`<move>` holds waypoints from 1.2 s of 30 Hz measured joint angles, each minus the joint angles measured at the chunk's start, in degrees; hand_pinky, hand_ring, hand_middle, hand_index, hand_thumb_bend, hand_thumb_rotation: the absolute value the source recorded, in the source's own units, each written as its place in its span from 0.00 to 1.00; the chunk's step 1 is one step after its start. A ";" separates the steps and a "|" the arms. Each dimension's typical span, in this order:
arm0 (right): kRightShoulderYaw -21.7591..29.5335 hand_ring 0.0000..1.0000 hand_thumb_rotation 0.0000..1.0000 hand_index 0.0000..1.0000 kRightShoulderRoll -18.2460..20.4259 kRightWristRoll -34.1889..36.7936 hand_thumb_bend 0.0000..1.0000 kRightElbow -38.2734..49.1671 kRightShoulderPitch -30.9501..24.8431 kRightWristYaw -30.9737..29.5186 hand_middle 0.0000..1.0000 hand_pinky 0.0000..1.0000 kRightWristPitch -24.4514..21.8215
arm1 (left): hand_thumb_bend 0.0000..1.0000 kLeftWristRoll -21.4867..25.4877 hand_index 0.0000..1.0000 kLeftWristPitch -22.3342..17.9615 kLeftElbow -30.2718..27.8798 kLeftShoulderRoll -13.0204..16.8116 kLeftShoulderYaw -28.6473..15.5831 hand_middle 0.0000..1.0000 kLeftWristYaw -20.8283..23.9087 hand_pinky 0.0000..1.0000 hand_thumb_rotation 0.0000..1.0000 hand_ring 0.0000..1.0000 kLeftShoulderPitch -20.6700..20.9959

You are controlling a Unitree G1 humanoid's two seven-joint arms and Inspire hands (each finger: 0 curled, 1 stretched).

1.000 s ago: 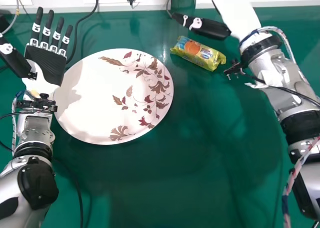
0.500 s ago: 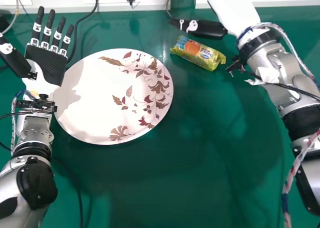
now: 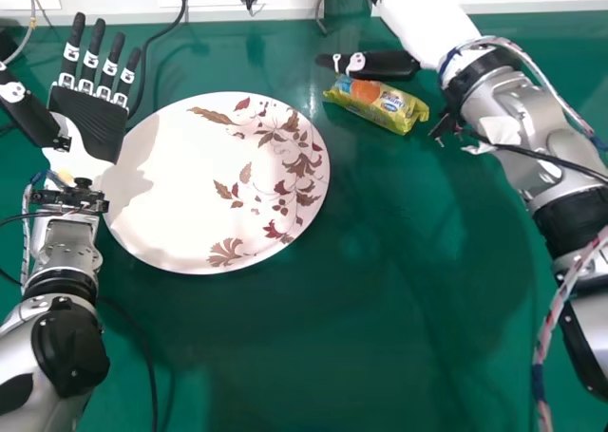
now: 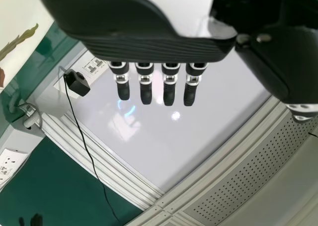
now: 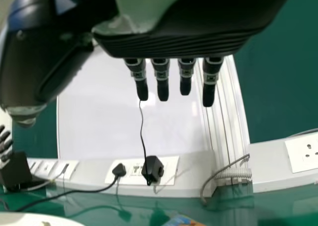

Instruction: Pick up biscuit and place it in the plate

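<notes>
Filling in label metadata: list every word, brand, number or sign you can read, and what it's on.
No text reads with certainty.
Biscuit packet: pale print on a blue patch, too small to read.
Left robot hand: small dark marks on the white finger bands, too small to read.
Plate: leaf pattern, no lettering seen.
Wall socket: holes, no legible marking.

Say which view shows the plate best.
Head view, because it takes in nearly the whole plate, leaf pattern included. The left wrist view shows a cut-off part with a leaf; the right wrist view, a strip near the rim.
</notes>
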State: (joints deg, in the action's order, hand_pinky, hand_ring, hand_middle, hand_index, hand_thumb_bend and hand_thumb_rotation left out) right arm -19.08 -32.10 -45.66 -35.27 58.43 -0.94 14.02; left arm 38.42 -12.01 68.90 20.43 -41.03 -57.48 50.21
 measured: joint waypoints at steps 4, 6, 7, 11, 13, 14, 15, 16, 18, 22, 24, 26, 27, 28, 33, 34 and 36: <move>-1.36 1.00 0.51 1.00 0.07 -1.19 1.00 -1.72 1.83 -0.88 1.00 0.90 -1.14 | 1.00 0.03 0.96 -0.02 -0.03 -0.01 -0.01 1.00 0.40 1.00 0.75 0.99 0.00; -1.96 1.00 0.52 1.00 0.20 -1.68 1.00 -2.82 2.58 -0.96 1.00 0.90 -1.32 | 1.00 0.03 0.96 -0.11 -0.07 -0.01 -0.01 1.00 0.67 1.00 0.75 0.99 0.00; -2.27 1.00 0.52 1.00 0.34 -1.84 1.00 -3.60 3.06 -0.97 1.00 0.91 -1.36 | 1.00 0.05 0.96 -0.13 -0.09 -0.02 -0.01 1.00 0.82 1.00 0.75 0.99 0.00; -3.64 1.00 0.51 1.00 0.82 -2.61 1.00 -6.54 4.32 -0.64 1.00 0.92 -1.72 | 1.00 0.37 0.96 0.15 -0.11 -0.04 -0.06 1.00 0.85 1.00 0.76 0.99 0.00; -4.38 1.00 0.50 1.00 1.04 -3.15 1.00 -8.02 4.82 -0.46 1.00 0.92 -1.93 | 1.00 0.48 0.97 0.24 -0.11 -0.04 -0.07 1.00 0.84 1.00 0.77 0.99 0.00; -4.83 1.00 0.50 1.00 1.14 -3.55 1.00 -8.71 5.20 -0.44 1.00 0.91 -2.11 | 1.00 0.48 0.97 0.24 -0.11 -0.04 -0.07 1.00 0.83 1.00 0.77 0.99 0.01; -5.28 1.00 0.50 1.00 1.22 -3.97 1.00 -9.31 5.60 -0.47 1.00 0.90 -2.45 | 1.00 0.48 0.97 0.24 -0.11 -0.04 -0.07 1.00 0.85 1.00 0.77 0.99 0.01; -5.65 1.00 0.51 1.00 1.35 -4.18 1.00 -9.98 6.05 -0.48 1.00 0.90 -2.81 | 1.00 0.48 0.97 0.23 -0.11 -0.05 -0.06 1.00 0.87 1.00 0.77 0.99 0.00; -6.10 1.00 0.51 1.00 1.67 -4.37 1.00 -11.28 6.90 -0.59 1.00 0.90 -3.35 | 1.00 0.48 0.98 0.18 -0.13 -0.06 -0.06 1.00 0.94 1.00 0.77 0.99 0.00; -7.32 1.00 0.53 1.00 2.55 -4.81 1.00 -13.65 8.62 -0.74 1.00 0.92 -4.82 | 1.00 0.47 0.98 -0.22 -0.31 -0.12 -0.06 1.00 0.94 1.00 0.76 0.99 0.01; -8.11 1.00 0.51 1.00 2.99 -5.16 1.00 -15.05 9.15 -0.74 1.00 0.93 -5.26 | 1.00 0.49 0.98 -0.24 -0.45 -0.12 -0.06 1.00 0.94 1.00 0.76 0.99 0.01; -8.86 1.00 0.49 1.00 3.42 -5.63 1.00 -16.40 9.62 -0.72 1.00 0.92 -6.09 | 1.00 0.61 0.98 0.10 -0.57 -0.12 -0.07 1.00 0.89 1.00 0.77 0.99 0.01; -9.22 1.00 0.50 1.00 3.55 -5.70 1.00 -17.15 9.89 -0.71 1.00 0.92 -6.29 | 1.00 0.64 0.98 0.27 -0.57 -0.12 -0.06 1.00 0.88 1.00 0.77 0.99 0.01; -9.48 1.00 0.50 1.00 3.69 -5.75 1.00 -17.74 10.11 -0.72 1.00 0.91 -6.59 | 1.00 0.63 0.98 0.31 -0.57 -0.12 -0.06 1.00 0.87 1.00 0.77 0.99 0.01; -10.64 1.00 0.50 1.00 4.75 -5.74 1.00 -20.42 10.70 -0.76 1.00 0.91 -7.31 | 1.00 0.62 0.99 0.31 -0.59 -0.12 -0.06 1.00 0.81 1.00 0.80 0.99 0.01; -10.76 1.00 0.50 1.00 4.94 -5.74 1.00 -20.80 10.76 -0.82 1.00 0.91 -7.33 | 1.00 0.62 1.00 0.31 -0.59 -0.12 -0.06 1.00 0.81 1.00 0.80 1.00 0.01; -11.14 1.00 0.49 1.00 5.23 -5.74 1.00 -21.85 11.12 -0.96 1.00 0.91 -7.34 | 1.00 0.61 1.00 0.30 -0.59 -0.12 -0.06 1.00 0.81 1.00 0.79 1.00 0.01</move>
State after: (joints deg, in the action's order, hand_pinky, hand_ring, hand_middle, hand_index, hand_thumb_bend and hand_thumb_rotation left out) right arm -30.22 -26.87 -51.40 -57.12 69.55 -1.89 6.68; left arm 39.04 -11.70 68.31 20.32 -41.09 -56.67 50.21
